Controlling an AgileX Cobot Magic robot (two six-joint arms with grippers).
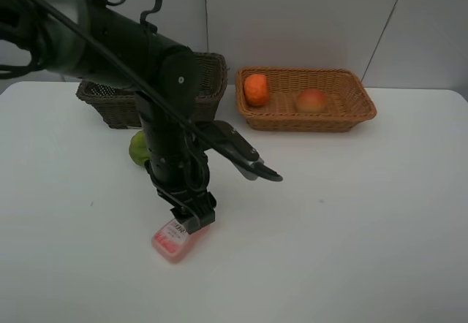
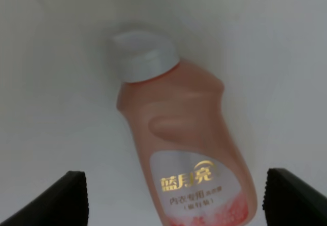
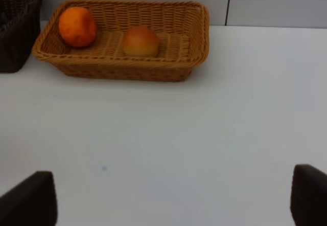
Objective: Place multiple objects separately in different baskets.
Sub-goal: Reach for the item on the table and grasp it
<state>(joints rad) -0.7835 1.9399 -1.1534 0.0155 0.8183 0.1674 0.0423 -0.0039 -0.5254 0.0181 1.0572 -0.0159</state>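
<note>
Pink bottle [image 2: 186, 149] flat — left pincer [image 2: 179, 198] agape

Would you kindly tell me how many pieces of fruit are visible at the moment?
3. A tangerine and a peach lie in the tan basket; a green citrus sits on the table, partly behind the left arm. The dark basket may hide more.

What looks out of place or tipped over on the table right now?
The pink white-capped bottle lies on its side on the table, under the open left gripper. A green citrus sits loose on the table near the dark brown basket, partly hidden by the left arm. Nothing looks spilled.
</note>
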